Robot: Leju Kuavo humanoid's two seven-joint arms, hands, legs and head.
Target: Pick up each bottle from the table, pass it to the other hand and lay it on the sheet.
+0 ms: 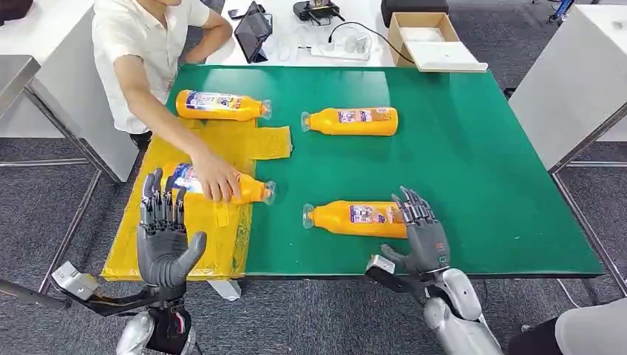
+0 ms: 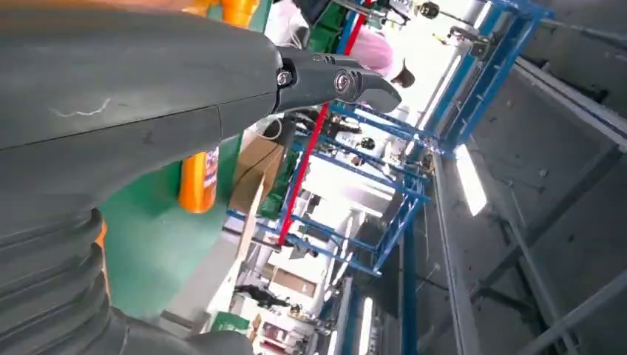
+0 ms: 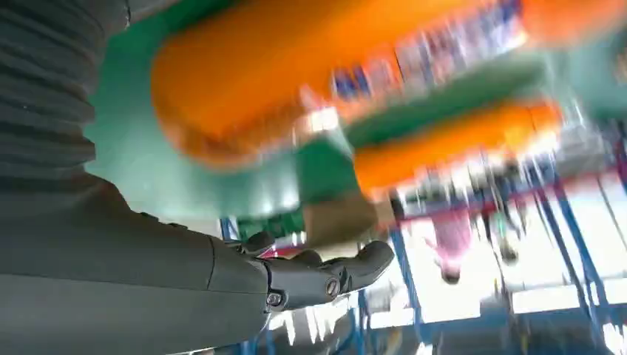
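Grey, the right hand (image 1: 423, 235) lay open, fingertips at the base of the nearest bottle (image 1: 353, 219) on the green desk (image 1: 480, 163). The left hand (image 1: 164, 235) hovered open beside the yellow sheet (image 1: 222, 237). The bottle looked rigid, smooth, probably slippery; grasp it mid-body.

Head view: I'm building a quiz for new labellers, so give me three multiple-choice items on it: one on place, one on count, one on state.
1. Where does the person's hand rest?
A. on a bottle on the yellow sheet
B. on the cardboard box
C. on the bare green mat

2. How many orange bottles are there?
A. two
B. four
C. six

3. What is the left hand doing?
A. gripping a bottle
B. pressing the sheet
C. holding nothing, fingers apart

Answers: 1 A, the hand covers the bottle on the sheet. 2 B, two on the sheet, two on the mat. 3 C, nothing lies between its fingers.
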